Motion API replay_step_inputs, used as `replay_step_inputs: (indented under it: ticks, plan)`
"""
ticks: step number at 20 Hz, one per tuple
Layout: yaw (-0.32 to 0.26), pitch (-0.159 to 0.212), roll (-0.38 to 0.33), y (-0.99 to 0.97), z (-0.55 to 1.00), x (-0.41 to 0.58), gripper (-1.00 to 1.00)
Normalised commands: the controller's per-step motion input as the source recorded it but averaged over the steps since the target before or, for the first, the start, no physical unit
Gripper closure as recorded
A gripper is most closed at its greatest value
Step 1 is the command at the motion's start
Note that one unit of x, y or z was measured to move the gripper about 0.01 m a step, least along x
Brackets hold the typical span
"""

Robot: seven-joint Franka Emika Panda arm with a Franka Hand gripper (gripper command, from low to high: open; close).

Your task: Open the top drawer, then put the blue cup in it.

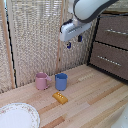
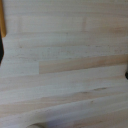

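The blue cup (image 1: 61, 81) stands upright on the wooden table, right beside a pink mug. The dark brown dresser is at the exterior view's right, and its top drawer (image 1: 113, 31) with a silver bar handle (image 1: 116, 32) is closed. My gripper (image 1: 74, 41) hangs in the air well above the cup and toward the dresser, holding nothing. Its fingers are spread apart, so it is open. The wrist view shows table planks (image 2: 65, 65) and part of a small orange block, with dark fingertips (image 2: 1, 52) at the picture's edges. Neither cup nor drawer appears there.
The pink mug (image 1: 41, 81) touches or nearly touches the blue cup. A small orange block (image 1: 60, 97) lies in front of the cup. A white plate (image 1: 17, 116) sits at the near corner. A reed screen (image 1: 35, 35) backs the table. A lower drawer (image 1: 107, 60) is closed.
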Motion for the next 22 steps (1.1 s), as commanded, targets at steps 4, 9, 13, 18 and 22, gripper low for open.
replay_step_inputs:
  ticks: [4,9,13,18,22]
  plan:
    - [0.147,-0.035,-0.375,-0.2,0.0,-0.249,-1.0]
    - [0.166,-0.118,-0.375,-0.18,0.0,-0.139,-1.0]
    - [0.158,-0.168,-0.375,-0.16,0.0,-0.011,-1.0]
    - [0.118,-0.14,-0.375,-0.18,0.0,0.011,-1.0]
    - [0.026,-0.036,-0.375,-0.2,0.0,0.163,-1.0]
